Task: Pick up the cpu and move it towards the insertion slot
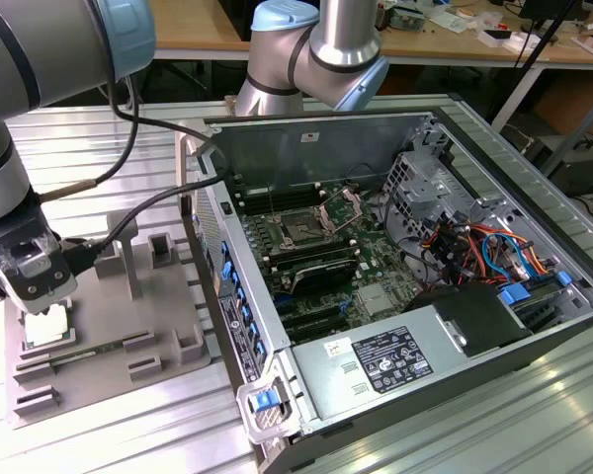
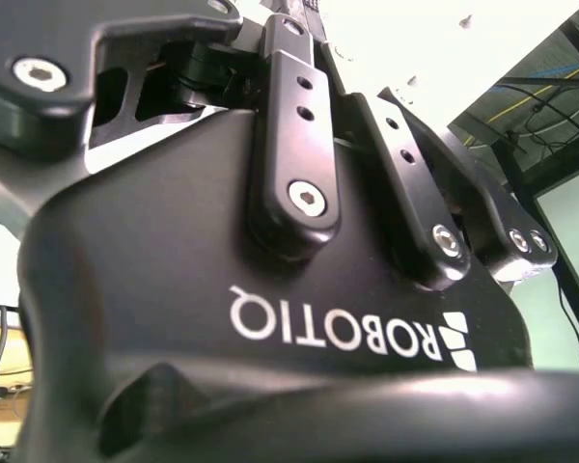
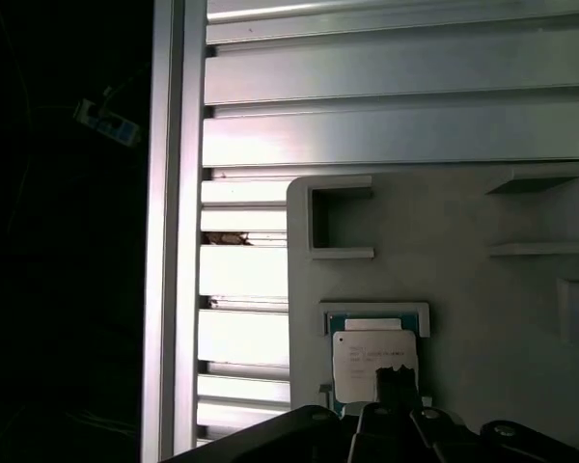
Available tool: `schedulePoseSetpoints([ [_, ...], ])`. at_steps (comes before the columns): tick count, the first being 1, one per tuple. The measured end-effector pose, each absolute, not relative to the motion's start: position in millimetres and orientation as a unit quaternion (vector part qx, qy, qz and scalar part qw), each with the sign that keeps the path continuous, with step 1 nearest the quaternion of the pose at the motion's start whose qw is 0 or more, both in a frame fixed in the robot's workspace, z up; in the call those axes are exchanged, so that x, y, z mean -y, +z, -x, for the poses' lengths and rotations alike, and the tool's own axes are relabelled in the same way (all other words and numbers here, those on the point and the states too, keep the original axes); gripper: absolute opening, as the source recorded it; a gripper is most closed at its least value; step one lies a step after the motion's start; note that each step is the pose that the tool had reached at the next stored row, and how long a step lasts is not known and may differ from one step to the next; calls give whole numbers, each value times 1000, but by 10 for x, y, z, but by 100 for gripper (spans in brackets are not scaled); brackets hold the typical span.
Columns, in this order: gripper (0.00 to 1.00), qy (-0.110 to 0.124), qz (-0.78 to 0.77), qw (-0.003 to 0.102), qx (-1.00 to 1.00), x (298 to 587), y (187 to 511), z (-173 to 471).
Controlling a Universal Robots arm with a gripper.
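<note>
The gripper [image 1: 40, 286] of the Universal Robots arm hangs low over the cpu [image 1: 47, 326], which lies flat in a recess of the grey tray [image 1: 168, 296] on the slatted aluminium table [image 1: 59, 148]. The claw is closed; whether it is closed on the chip cannot be told. The chip sits directly beneath the tool. The insertion slot [image 1: 301, 232] lies well apart, toward the exterior view's right, on the motherboard inside the open computer case [image 1: 277, 148].

- cpu [image 1: 45, 329]: partly covered by the gripper [image 1: 38, 296] in the exterior view. In the first wrist view, one edge of the cpu [image 3: 372, 359] is hidden under the gripper's black body.
- insertion slot [image 1: 301, 229]: contacts too small to tell.
- tray [image 3: 463, 280]: cut off by the first wrist view's edge.
- arm [image 1: 316, 59]: cut off at the exterior view's top and left.
</note>
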State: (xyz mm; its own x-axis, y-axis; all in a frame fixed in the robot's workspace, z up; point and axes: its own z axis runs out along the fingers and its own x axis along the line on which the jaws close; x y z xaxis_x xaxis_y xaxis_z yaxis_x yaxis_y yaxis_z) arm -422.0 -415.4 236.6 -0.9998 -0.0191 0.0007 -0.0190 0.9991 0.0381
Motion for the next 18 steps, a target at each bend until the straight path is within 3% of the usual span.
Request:
schedulePoseSetpoints([
  [18, 11, -19, -10, 0, 1000, 4172, 2240, 4223],
])
